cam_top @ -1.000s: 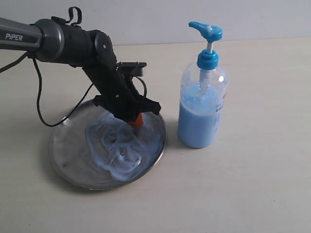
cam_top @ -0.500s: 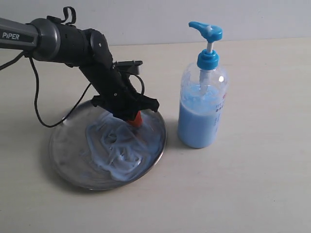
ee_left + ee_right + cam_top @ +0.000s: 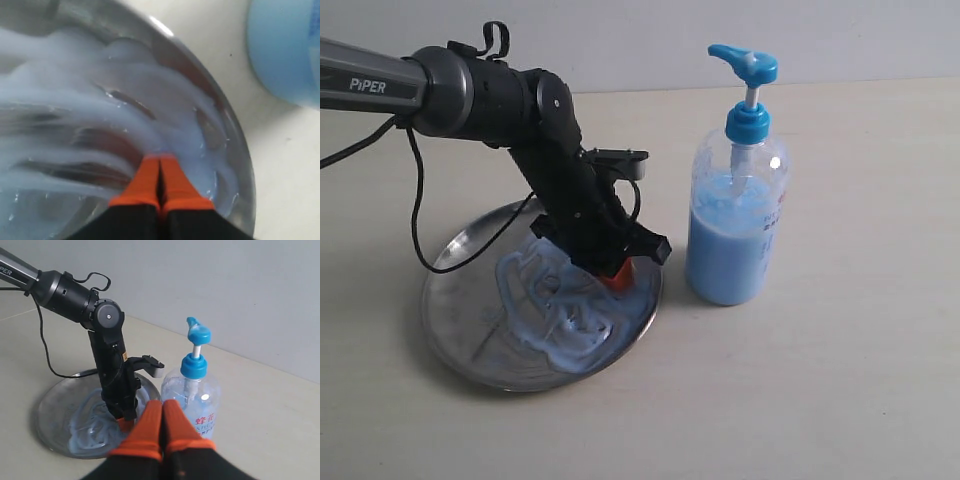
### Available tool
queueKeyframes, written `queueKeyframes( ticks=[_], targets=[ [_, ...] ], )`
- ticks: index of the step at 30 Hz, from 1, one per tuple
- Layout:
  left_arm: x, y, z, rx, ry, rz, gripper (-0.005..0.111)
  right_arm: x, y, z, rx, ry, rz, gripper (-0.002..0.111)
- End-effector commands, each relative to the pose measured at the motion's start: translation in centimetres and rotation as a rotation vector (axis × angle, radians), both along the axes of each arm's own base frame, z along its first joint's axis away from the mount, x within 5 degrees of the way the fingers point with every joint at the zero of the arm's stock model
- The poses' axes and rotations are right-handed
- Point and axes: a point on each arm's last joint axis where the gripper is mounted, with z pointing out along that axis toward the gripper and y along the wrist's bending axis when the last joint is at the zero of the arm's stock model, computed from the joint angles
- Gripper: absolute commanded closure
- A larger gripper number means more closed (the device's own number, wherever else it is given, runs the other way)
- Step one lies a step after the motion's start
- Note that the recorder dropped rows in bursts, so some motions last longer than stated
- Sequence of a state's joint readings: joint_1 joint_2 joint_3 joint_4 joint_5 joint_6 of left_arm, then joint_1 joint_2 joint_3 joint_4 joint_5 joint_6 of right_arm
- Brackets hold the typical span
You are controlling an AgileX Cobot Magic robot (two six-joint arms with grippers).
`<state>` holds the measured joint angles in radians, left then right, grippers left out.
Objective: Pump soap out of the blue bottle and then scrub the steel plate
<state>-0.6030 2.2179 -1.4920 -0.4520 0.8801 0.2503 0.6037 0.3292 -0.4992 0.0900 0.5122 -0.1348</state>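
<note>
Flat and shiny lies the steel plate (image 3: 470,340), its nine o'clock side bare. Pale blue soap (image 3: 565,312) swirls in thick streaks from centre to the four o'clock rim. The blue bottle (image 3: 732,240) stands upright just beside the plate at three o'clock, about half full.

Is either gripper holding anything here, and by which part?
Nothing is held. The left gripper is shut empty, its tips in the soap on the steel plate; the right gripper is shut empty too.
</note>
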Motion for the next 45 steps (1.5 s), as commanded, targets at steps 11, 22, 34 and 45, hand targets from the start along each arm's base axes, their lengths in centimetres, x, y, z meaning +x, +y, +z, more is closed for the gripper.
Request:
queueKeyframes(
  ticks=[11, 22, 34, 45],
  targets=[
    [0.9, 1.6, 9.0, -0.107, -0.244, 0.027, 0.107, 0.1, -0.1, 0.0, -0.011, -0.032, -0.007, 0.108],
    [-0.6, 3.7, 14.6, -0.136, -0.396, 0.022, 0.107, 0.1, -0.1, 0.0, -0.012, -0.03, -0.007, 0.108],
    [-4.4, 9.7, 17.0, -0.137, -0.482, 0.131, 0.107, 0.8, 0.3, -2.4, 0.001, -0.027, -0.015, 0.108],
    [-10.9, 14.8, 21.1, -0.22, -0.695, 0.223, 0.107, 0.9, 0.4, -3.1, 0.007, -0.039, -0.018, 0.108]
  ],
)
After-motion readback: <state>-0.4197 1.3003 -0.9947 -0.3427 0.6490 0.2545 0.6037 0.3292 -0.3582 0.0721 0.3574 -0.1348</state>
